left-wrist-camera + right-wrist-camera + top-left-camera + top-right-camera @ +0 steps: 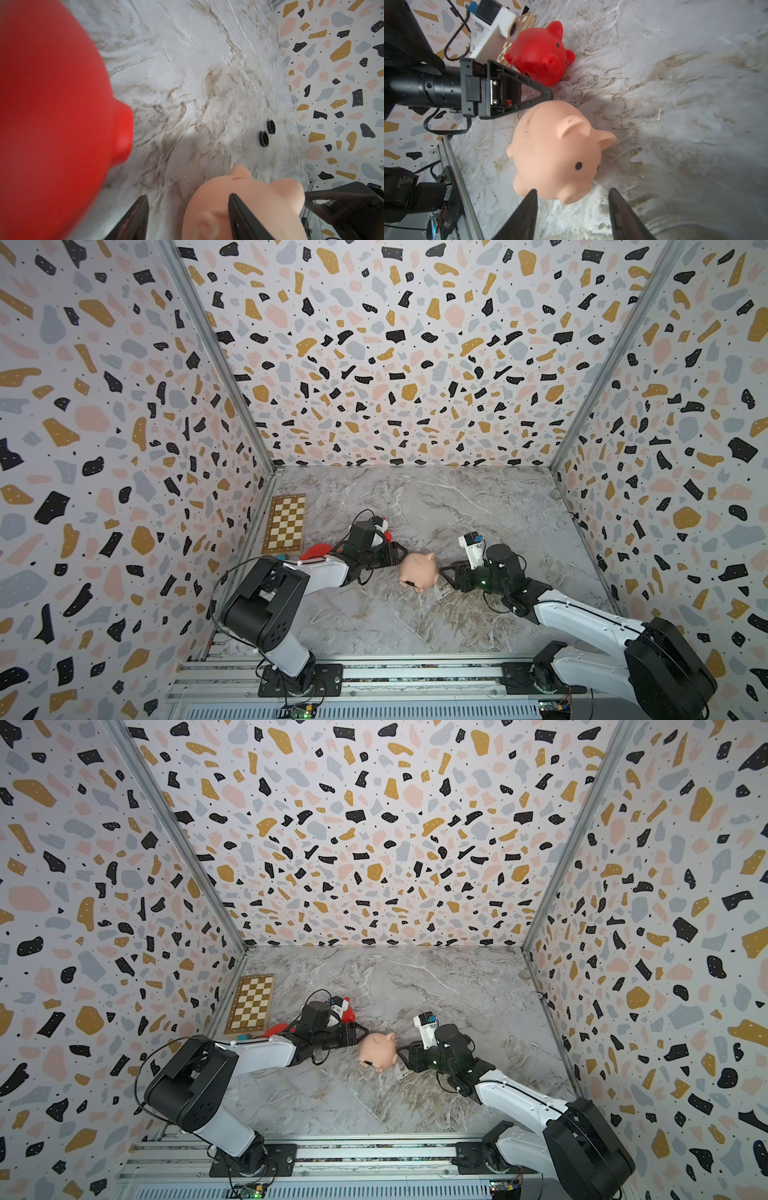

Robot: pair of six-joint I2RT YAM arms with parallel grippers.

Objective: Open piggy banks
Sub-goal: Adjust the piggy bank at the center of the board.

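One peach piggy bank (419, 570) lies mid-bench (478, 497) between two grippers. Left gripper (402, 553) at its rear, jaws apart. Right gripper (444, 571) at its snout, jaws apart, clamping nothing. Red piggy bank (542, 56) nearby; two black plugs (264, 138) (271, 126) lie loose.

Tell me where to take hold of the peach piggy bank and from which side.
Take the peach piggy bank by its head, just behind the snout, from the side of the right gripper. Its face points that way, the open jaws flank the snout, and the round body looks too wide.
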